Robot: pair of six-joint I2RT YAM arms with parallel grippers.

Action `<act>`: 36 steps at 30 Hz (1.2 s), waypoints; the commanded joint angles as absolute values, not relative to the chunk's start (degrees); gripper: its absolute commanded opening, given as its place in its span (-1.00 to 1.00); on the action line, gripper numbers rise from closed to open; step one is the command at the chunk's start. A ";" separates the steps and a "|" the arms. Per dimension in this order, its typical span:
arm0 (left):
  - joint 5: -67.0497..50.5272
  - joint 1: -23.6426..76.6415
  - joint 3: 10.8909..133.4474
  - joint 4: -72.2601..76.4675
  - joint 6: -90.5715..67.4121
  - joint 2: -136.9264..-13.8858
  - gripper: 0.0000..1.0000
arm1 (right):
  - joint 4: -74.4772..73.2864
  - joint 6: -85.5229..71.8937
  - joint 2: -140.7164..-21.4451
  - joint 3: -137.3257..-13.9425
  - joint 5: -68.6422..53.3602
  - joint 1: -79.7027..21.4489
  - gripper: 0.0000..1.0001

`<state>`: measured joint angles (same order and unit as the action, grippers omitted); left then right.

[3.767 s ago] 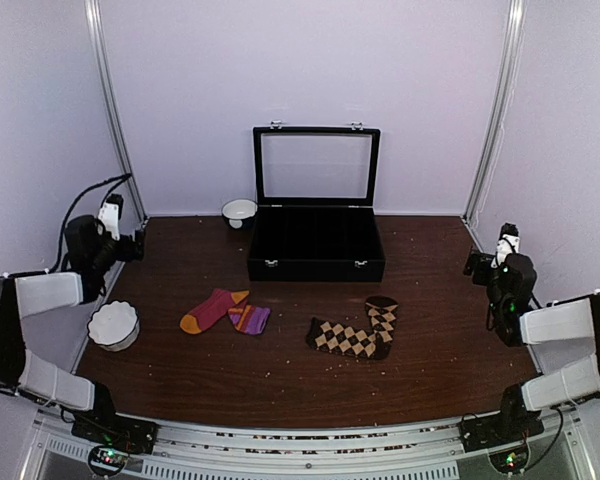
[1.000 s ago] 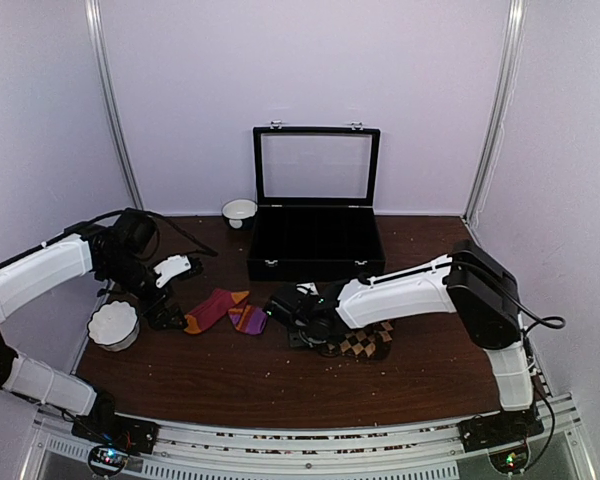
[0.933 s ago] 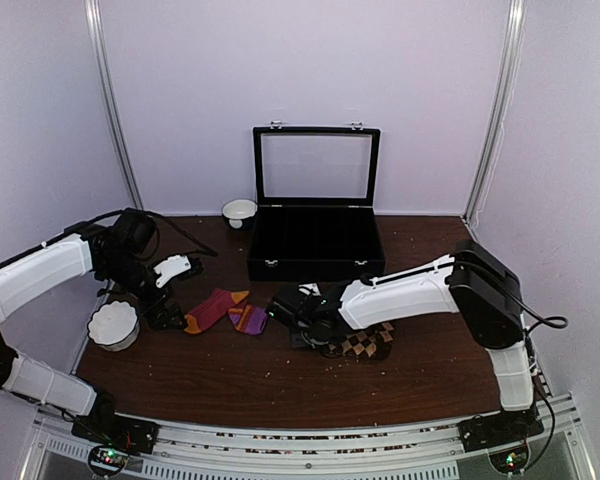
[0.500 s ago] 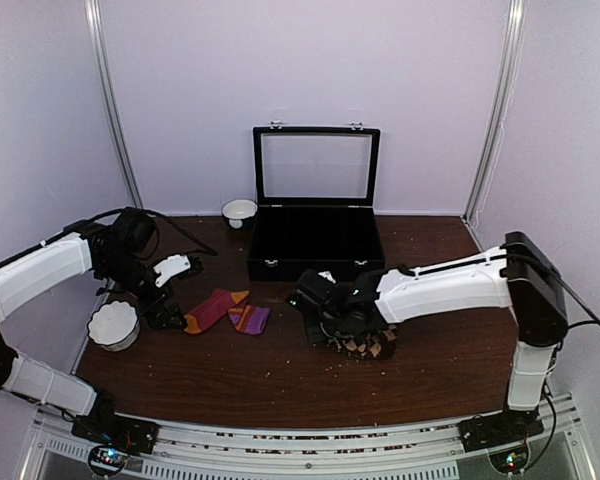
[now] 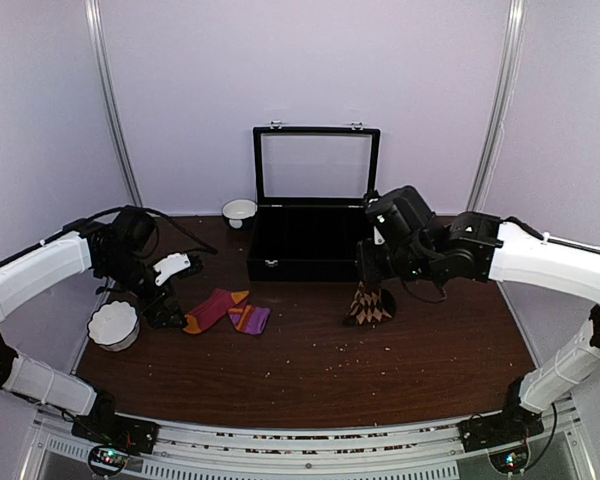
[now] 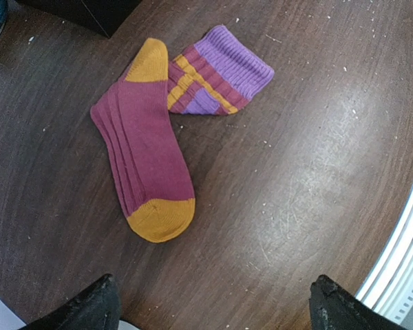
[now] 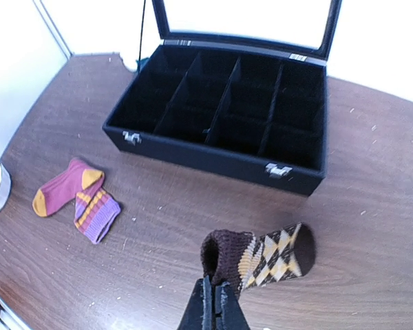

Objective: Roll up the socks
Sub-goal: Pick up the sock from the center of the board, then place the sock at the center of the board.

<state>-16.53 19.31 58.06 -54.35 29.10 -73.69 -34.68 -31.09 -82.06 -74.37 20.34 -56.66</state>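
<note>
The dark brown sock with tan argyle diamonds [image 5: 370, 304] hangs in front of the black case, and my right gripper [image 5: 373, 283] is shut on it. In the right wrist view the gripper [image 7: 214, 302] pinches the sock's brown cuff, and the argyle part [image 7: 275, 258] trails off to the right. The magenta-red sock with orange toes [image 5: 212, 308] lies flat at the left, its purple-striped cuff [image 5: 250, 319] folded beside it. My left gripper [image 5: 167, 312] stands open just left of its toe. In the left wrist view the gripper [image 6: 213, 313] is spread wide below the sock [image 6: 143, 155], touching nothing.
An open black compartment case [image 5: 316, 262] with a raised lid stands at the back centre. A white ridged bowl [image 5: 113, 325] sits at the left edge, close to my left gripper. A small white cup [image 5: 239, 211] stands left of the case.
My right gripper has shut on the argyle sock's cuff and lifted it off the table, up and to the right toward the case. The left arm has moved down toward the magenta-red sock.
</note>
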 commanded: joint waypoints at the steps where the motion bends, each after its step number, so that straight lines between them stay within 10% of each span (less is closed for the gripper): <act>1: -17.01 18.89 60.44 -54.71 29.87 -73.83 0.96 | -39.17 -26.83 -78.23 -77.23 19.76 -54.56 -1.00; 15: -16.74 18.89 60.99 -55.50 29.96 -73.30 0.96 | -47.20 -15.09 -78.84 -85.49 19.51 -42.33 -1.00; 36: -17.73 16.69 62.42 -56.60 31.63 -76.19 0.96 | -37.02 -10.33 -113.72 -86.79 10.24 -81.25 -1.00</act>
<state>-16.73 17.08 60.99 -56.23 30.61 -74.35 -40.49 -7.94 -115.48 -89.38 13.98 -79.96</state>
